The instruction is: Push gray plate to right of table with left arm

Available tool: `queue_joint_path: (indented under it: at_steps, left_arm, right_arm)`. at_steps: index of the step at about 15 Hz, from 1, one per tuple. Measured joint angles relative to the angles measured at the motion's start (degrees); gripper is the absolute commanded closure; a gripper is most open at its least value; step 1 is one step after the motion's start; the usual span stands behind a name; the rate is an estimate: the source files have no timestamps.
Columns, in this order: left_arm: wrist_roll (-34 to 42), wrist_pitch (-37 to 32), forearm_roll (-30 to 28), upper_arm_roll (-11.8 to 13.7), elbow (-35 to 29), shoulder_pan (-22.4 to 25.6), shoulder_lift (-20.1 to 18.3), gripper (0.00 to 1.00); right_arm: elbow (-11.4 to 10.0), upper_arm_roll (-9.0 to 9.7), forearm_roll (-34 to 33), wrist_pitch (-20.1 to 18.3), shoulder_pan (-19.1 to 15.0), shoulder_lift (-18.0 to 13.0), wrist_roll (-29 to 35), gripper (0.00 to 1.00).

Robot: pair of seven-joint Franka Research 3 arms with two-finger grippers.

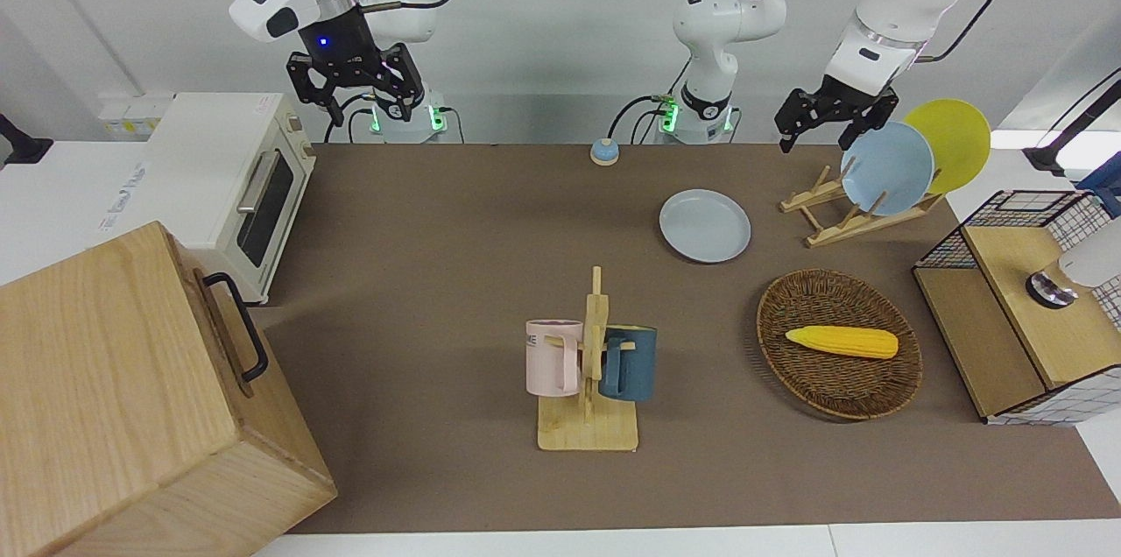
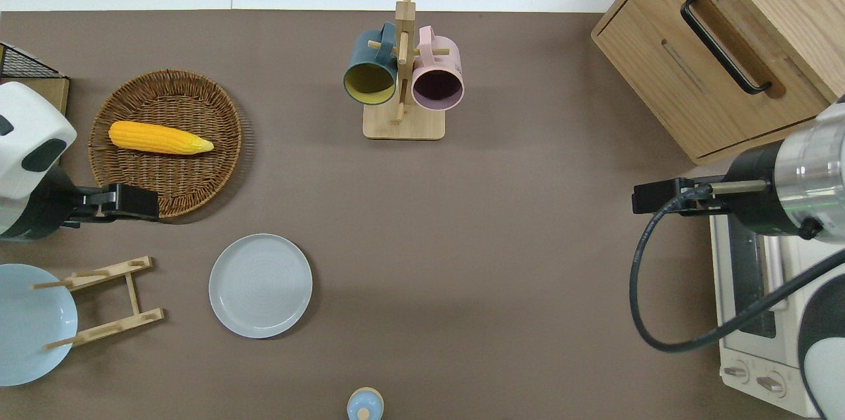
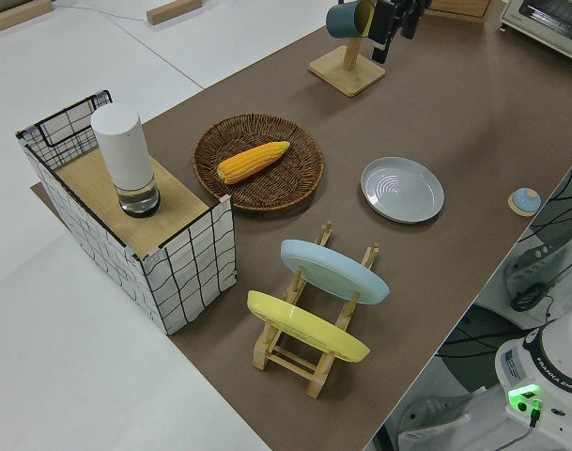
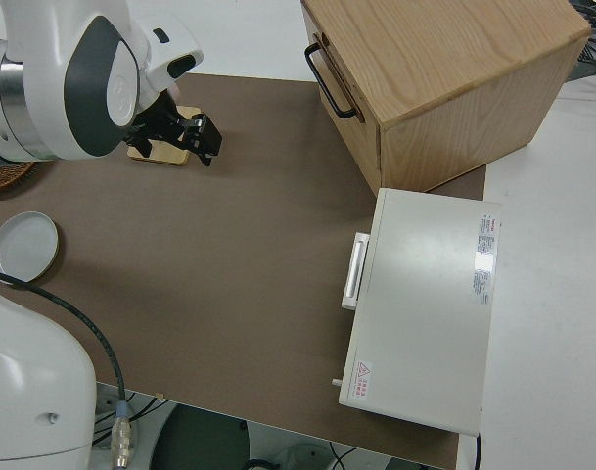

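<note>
Gray plate (image 2: pixel 260 285): flat on table (image 2: pixel 462 222), clear of left gripper (image 2: pixel 132 201), beside dish rack (image 2: pixel 105 301). Left gripper raised over basket (image 2: pixel 165 142) rim, jaws spread, empty. Right arm parked.

The front camera faces the robots across the table (image 1: pixel 455 215), taking in its full width from a middling height. The overhead camera looks straight down. The left side camera sits raised at the dish rack (image 3: pixel 309 324) end, looking diagonally along. The right side camera peers down near the toaster oven (image 4: pixel 425 304). All four catch the gray plate (image 2: pixel 260 285).
</note>
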Motion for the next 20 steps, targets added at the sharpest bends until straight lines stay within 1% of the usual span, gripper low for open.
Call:
queue_joint_path:
  at_steps: [6, 11, 15, 20]
  left_arm:
    - [0.0, 0.0, 0.0, 0.8, 0.3, 0.0, 0.0, 0.01]
    - [0.0, 0.0, 0.0, 1.0, 0.3, 0.0, 0.0, 0.01]
    - [0.0, 0.0, 0.0, 2.2, 0.3, 0.0, 0.0, 0.01]
    - [0.0, 0.0, 0.0, 2.1, 0.3, 0.0, -0.4, 0.01]
  right_arm:
    - [0.0, 0.00, 0.0, 0.0, 0.0, 0.0, 0.0, 0.005]
    - [0.0, 0.00, 0.0, 0.0, 0.0, 0.0, 0.0, 0.005]
    - [0.0, 0.00, 0.0, 0.0, 0.0, 0.0, 0.0, 0.005]
    - [0.0, 0.00, 0.0, 0.0, 0.0, 0.0, 0.0, 0.005]
